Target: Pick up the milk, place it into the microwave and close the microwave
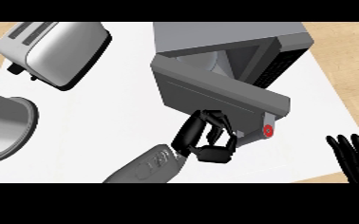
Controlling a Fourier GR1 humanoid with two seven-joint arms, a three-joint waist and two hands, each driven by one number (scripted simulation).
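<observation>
Closing step in hand: black left hand (pixel 209 141), fingers curled on nothing, bears on the half-open door (pixel 210 88) of the boxy grey microwave (pixel 231 35) near the white worktop's (pixel 105 123) right edge; milk unseen, presumably inside; next, push the door home; black right hand (pixel 345 153) rests open at right edge
</observation>
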